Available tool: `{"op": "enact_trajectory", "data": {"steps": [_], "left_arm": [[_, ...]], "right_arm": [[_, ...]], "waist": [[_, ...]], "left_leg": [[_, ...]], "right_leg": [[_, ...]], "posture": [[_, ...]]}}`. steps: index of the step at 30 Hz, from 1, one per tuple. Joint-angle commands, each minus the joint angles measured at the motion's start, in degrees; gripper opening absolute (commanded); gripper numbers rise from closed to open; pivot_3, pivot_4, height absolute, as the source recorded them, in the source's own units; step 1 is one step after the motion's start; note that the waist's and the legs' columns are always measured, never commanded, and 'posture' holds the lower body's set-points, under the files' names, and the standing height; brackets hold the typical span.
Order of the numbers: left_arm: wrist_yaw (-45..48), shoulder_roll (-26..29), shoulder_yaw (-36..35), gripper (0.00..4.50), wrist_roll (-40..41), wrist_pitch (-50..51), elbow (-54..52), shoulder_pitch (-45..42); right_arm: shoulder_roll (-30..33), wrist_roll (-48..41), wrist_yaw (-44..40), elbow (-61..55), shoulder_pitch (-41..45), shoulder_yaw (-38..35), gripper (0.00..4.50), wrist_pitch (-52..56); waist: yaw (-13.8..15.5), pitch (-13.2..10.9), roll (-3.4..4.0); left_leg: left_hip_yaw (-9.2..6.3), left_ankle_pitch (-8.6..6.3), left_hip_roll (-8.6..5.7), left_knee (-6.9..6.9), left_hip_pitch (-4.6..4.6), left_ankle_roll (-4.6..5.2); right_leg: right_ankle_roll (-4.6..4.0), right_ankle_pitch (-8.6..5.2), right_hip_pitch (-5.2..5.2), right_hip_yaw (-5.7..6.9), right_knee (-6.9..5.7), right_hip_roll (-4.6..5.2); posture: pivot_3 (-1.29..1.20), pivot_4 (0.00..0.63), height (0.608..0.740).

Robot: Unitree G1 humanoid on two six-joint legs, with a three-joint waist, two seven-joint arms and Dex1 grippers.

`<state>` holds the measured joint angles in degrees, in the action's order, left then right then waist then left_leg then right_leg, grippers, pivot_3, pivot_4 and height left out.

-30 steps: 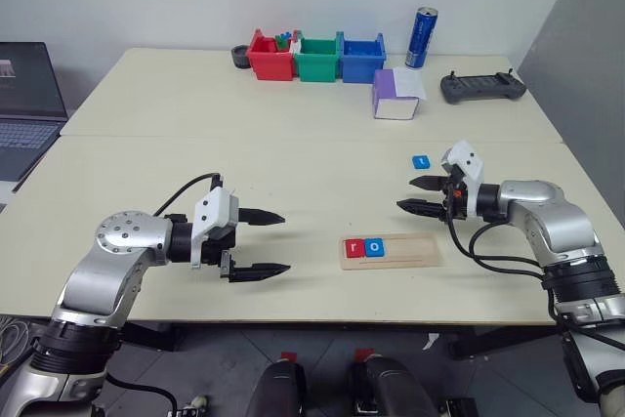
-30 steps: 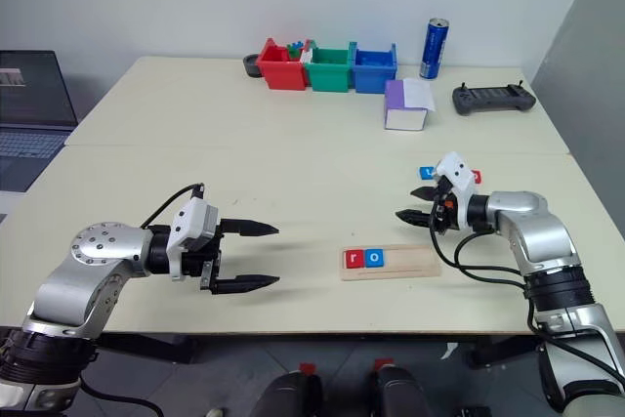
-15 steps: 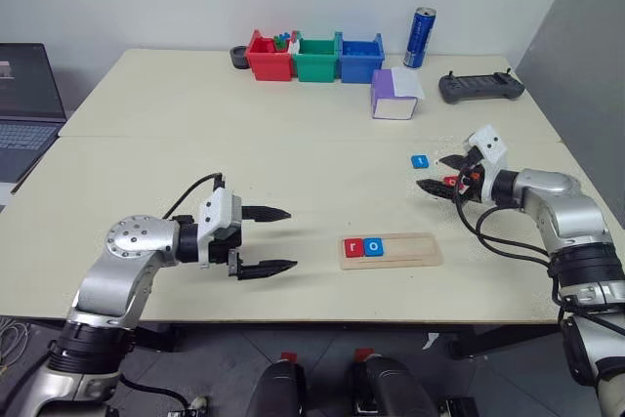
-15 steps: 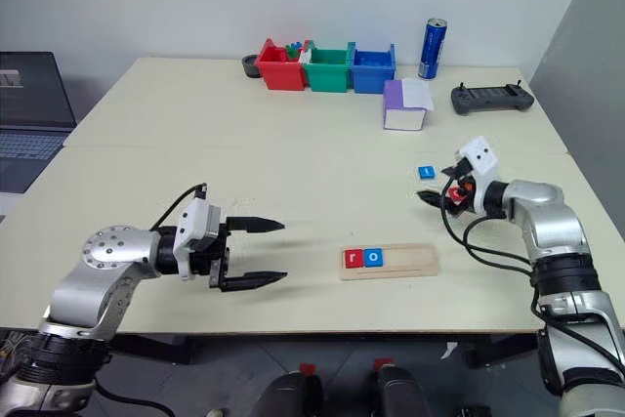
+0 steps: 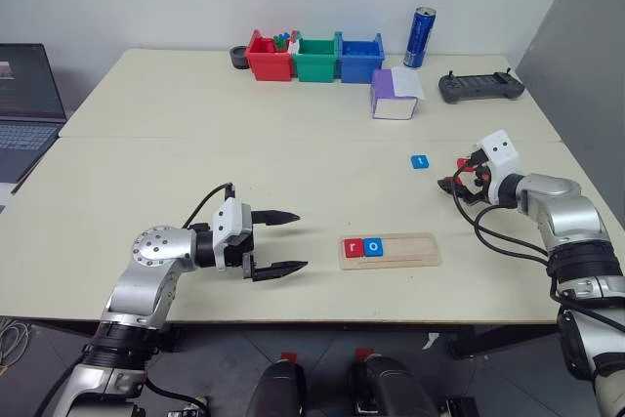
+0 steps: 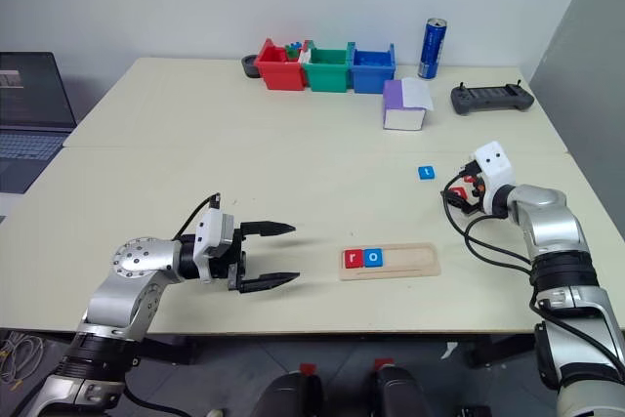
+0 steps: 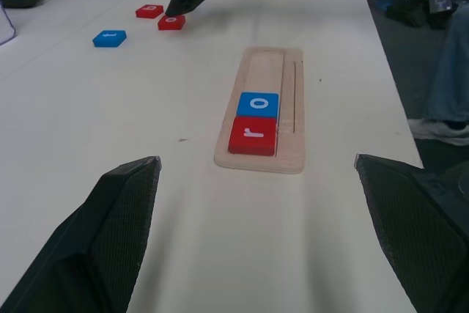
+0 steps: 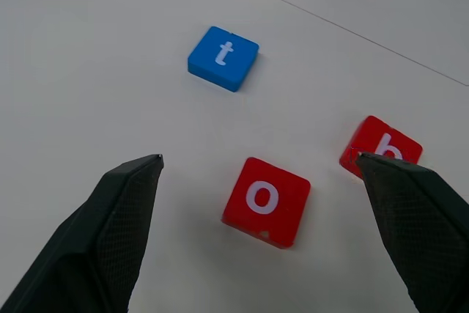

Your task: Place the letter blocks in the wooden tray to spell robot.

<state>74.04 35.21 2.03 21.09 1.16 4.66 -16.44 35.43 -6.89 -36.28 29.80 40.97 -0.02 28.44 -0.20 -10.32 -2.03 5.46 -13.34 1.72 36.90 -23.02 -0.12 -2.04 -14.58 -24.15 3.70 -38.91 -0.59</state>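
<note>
Letter blocks are lying right ahead of my right gripper (image 8: pixel 260 181), whose fingers are standing spread wide and holding nothing: the red o (image 8: pixel 266 201) between the fingertips, the red b (image 8: pixel 379 148) touching the edge of one finger, the blue t (image 8: pixel 223 58) farther out. My left gripper (image 5: pixel 285 240) is hovering spread and empty, facing the wooden tray (image 7: pixel 287 71), which is carrying a red r (image 7: pixel 253 135) and a blue o (image 7: pixel 258 105) touching at its near end.

A red block (image 7: pixel 253 135) says "r" and a blue block (image 7: pixel 257 105) says "o"; both sit in the wooden tray (image 7: pixel 275 71), ahead of the left gripper (image 7: pixel 256 232). Ahead of the right gripper's (image 8: pixel 264 236) spread fingers lie a blue "t" (image 8: pixel 223 58), a red "o" (image 8: pixel 266 201), and a half-hidden red one, probably "b" (image 8: pixel 381 149).
</note>
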Motion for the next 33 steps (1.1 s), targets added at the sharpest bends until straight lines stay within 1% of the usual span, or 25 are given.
{"op": "enact_trajectory", "data": {"steps": [1, 6, 11, 14, 21, 26, 33], "left_arm": [[0.8, 0.5, -0.2, 4.50, -0.2, -2.2, 0.2, -0.8], [1.5, 0.8, -0.4, 4.50, 0.0, -2.7, 0.3, 0.1], [1.6, 0.5, -0.6, 4.50, -0.1, -3.1, 0.4, 0.4], [1.6, 0.3, -0.6, 4.50, -0.1, -3.5, 0.6, 0.6], [0.1, 0.5, -0.6, 4.50, 0.8, -0.9, -3.2, 0.8], [-1.1, 0.7, -0.8, 4.50, 1.1, 1.2, -5.9, 1.2], [-2.0, 1.3, -1.3, 4.50, 1.7, 2.9, -7.6, 1.4]], "right_arm": [[-0.4, -0.7, 5.0, -0.6, 2.0, -4.5, 4.48, 2.0], [-2.9, -2.2, 14.3, 4.7, 5.5, -10.6, 4.48, 2.3], [-4.8, -0.1, 16.6, 10.6, 9.0, -9.3, 4.48, -0.2], [-5.5, 0.9, 18.8, 16.8, 13.0, -9.2, 4.48, -2.0], [-5.9, 1.6, 20.1, 27.3, 18.7, -9.7, 4.48, -6.7], [-6.4, 2.0, 20.5, 31.2, 20.8, -9.3, 4.48, -8.9], [-6.4, 2.4, 21.2, 35.3, 23.1, -9.2, 4.48, -11.4]], "waist": [[0.0, 0.0, 0.00], [-0.1, 0.0, 0.00], [-0.3, 0.0, 0.00], [-0.4, 0.0, 0.02], [-0.4, 0.0, 0.02], [-0.4, 0.0, 0.03], [-1.2, 0.0, 0.05]], "left_leg": [[0.00, 0.00, 0.00, 0.00, 0.00, 0.00], [0.02, 0.00, 0.00, -0.01, 0.00, 0.00], [0.03, 0.00, 0.00, -0.02, 0.01, 0.00], [0.04, 0.00, 0.00, -0.02, 0.02, 0.00], [0.06, 0.00, -0.01, -0.04, 0.00, 0.01], [0.07, 0.00, -0.02, -0.04, 0.00, 0.00], [0.06, 0.00, 0.00, -0.05, 0.02, 0.00]], "right_leg": [[0.00, 0.00, 0.00, 0.00, 0.00, 0.00], [0.00, 0.00, -0.01, -0.02, 0.00, 0.00], [0.00, 0.00, -0.01, -0.03, -0.01, 0.00], [0.00, 0.00, -0.02, -0.04, -0.03, -0.01], [0.00, 0.00, -0.02, -0.08, 0.00, 0.00], [-0.01, 0.00, -0.02, -0.09, -0.01, 0.00], [-0.01, 0.01, -0.03, -0.09, -0.03, -0.01]], "posture": [[0.00, 0.150, 0.740], [0.00, 0.150, 0.740], [0.00, 0.150, 0.740], [0.00, 0.150, 0.740], [0.00, 0.150, 0.740], [0.00, 0.150, 0.740], [0.00, 0.150, 0.740]]}}
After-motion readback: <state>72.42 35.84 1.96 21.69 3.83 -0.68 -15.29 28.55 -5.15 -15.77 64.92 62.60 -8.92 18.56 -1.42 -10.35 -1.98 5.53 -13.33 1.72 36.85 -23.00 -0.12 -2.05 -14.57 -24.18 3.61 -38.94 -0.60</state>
